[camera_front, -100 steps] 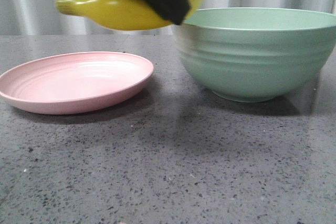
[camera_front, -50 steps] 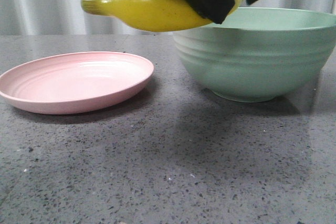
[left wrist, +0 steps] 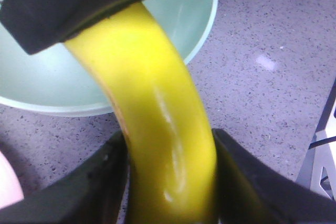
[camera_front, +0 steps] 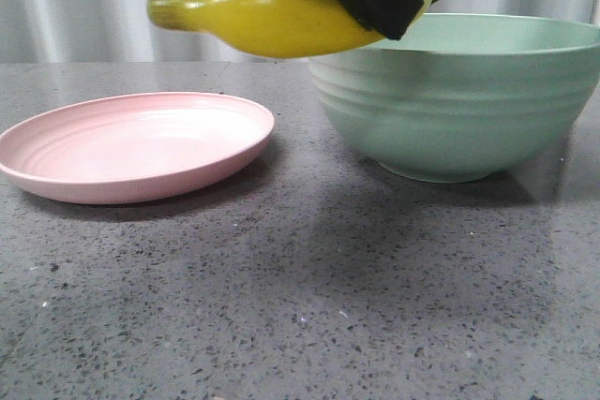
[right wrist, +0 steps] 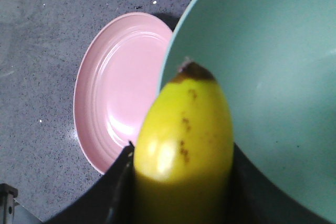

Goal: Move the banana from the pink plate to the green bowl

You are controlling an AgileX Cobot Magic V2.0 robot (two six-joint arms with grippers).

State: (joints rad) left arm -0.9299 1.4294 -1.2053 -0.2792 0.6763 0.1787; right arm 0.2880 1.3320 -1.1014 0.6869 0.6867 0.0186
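Above the bowl's near rim: a banana (camera_front: 281,16) held aloft by both arms.

Over the grey speckled worktop (camera_front: 300,306) the banana hangs clear of every surface, its stem end pointing back toward the pink plate (camera_front: 136,145) and its other end over the rim of the green bowl (camera_front: 459,91); the left end effector (left wrist: 170,182) is clamped on the banana, fingers (left wrist: 94,182) pressed against both its sides; the right end effector (right wrist: 181,187) likewise grips it, the dark-tipped end jutting out over the bowl's edge; the plate sits bare on the worktop just beside the bowl, not touching it.
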